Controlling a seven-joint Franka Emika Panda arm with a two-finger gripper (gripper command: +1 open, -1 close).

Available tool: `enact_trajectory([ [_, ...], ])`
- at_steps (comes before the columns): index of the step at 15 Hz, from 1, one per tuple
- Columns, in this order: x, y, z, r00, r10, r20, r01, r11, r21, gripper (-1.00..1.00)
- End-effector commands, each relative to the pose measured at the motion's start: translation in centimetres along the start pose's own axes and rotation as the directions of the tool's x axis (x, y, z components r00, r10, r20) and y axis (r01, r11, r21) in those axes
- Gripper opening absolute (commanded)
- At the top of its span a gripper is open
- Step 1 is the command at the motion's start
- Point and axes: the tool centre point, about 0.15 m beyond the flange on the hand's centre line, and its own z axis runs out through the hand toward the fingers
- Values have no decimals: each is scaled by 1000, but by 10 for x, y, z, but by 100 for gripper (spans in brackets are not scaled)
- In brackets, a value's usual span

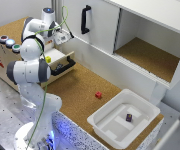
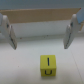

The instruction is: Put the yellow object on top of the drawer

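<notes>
Wrist view, nearest the camera: the two fingers stand spread wide apart, gripping nothing, with the yellow object lying free between and just beyond them on a pale surface. The cube shows a dark mark on its face and touches neither finger.

Exterior view, further out: the gripper hangs over the light wooden box at the exterior view's left, above the drawer, which stands pulled out with its black bar handle towards the worktop. The yellow object appears as a small bright spot inside the open drawer; whether it rests on the drawer floor cannot be told with certainty at this size.

Farther still: a red cube lies on the worktop, and a dark purple cube sits in the white tub.

Step in hand, as judged: approach for the pick. The next move calls for a straight descent centred on the cube, closing on opposite faces, then a lift clear of the drawer front to the box top.
</notes>
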Motion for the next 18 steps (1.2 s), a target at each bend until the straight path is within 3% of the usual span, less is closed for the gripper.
enact_trajectory([
  [1, 2, 18, 42, 993, -47, 111, 41, 998, 56, 100],
  [8, -12, 26, 72, 994, -16, 107, 9, 998, 66, 100],
  [9, -11, 25, 74, 995, -17, 96, 11, 998, 66, -100],
  [15, -12, 10, 84, 996, -7, 85, -1, 996, 94, -100],
  [18, -12, 9, 76, 996, 0, 90, -8, 997, 81, -100],
])
